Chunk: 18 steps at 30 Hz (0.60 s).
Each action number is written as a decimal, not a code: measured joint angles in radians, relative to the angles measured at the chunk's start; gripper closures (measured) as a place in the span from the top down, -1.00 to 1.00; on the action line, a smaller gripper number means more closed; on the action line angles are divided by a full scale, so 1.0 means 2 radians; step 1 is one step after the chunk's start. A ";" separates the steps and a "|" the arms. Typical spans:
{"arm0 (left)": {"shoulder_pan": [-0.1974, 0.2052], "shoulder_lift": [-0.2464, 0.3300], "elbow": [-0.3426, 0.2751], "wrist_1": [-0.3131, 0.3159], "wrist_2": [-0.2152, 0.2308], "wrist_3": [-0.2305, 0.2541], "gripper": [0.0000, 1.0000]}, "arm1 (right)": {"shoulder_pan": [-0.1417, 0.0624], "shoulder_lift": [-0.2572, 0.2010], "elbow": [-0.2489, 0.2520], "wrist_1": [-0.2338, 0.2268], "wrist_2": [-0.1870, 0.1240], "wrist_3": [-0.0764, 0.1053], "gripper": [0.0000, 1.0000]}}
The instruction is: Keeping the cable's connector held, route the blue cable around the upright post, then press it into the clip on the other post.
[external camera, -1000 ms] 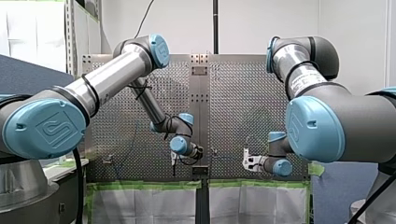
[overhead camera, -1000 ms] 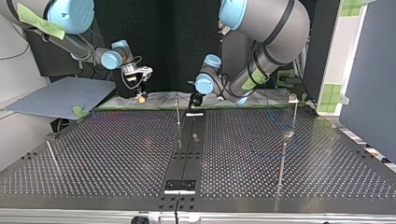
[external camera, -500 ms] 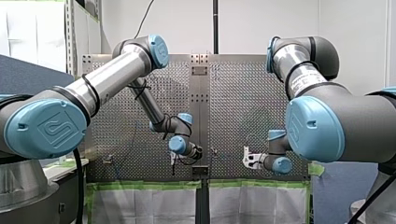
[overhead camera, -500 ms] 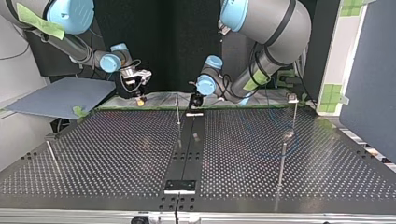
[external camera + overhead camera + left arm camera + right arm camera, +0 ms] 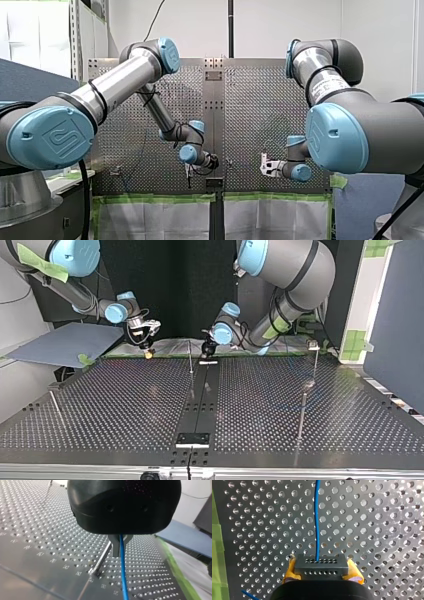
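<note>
In the right wrist view my right gripper [image 5: 321, 576] is shut on the dark connector block [image 5: 321, 566], yellow pads on both its sides. The blue cable [image 5: 317, 520] runs straight ahead from the block over the perforated plate. My left gripper [image 5: 119, 551] has its metal fingers shut on the blue cable [image 5: 123, 575], which hangs down to the plate. A thin upright post [image 5: 100, 560] stands just beside those fingers. In the top view my right gripper [image 5: 147, 347] hangs low at the far left edge, and my left gripper [image 5: 206, 349] is beside the thin post [image 5: 190, 357].
More posts stand on the perforated table [image 5: 125, 405]: one with a clip on top [image 5: 314, 346] at the top view's far right, a nearer one [image 5: 301, 412] and one at the left [image 5: 55, 405]. A dark centre strip [image 5: 200, 405] runs between the plates. Green tape lines the far edge.
In the top view my right gripper has sunk closer to the plate and drifted slightly left with the connector. My left gripper has shifted only a little beside the thin post.
</note>
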 joint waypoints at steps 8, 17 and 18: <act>0.001 0.000 0.017 -0.013 -0.030 -0.010 -0.96 | -0.001 0.000 -0.010 0.001 0.000 0.004 -1.00; 0.002 0.000 0.019 -0.012 -0.058 -0.006 -0.96 | -0.003 0.001 -0.031 0.002 -0.002 0.008 -1.00; 0.002 0.000 0.019 -0.012 -0.059 -0.006 -0.96 | -0.004 0.001 -0.033 0.002 -0.001 0.008 -1.00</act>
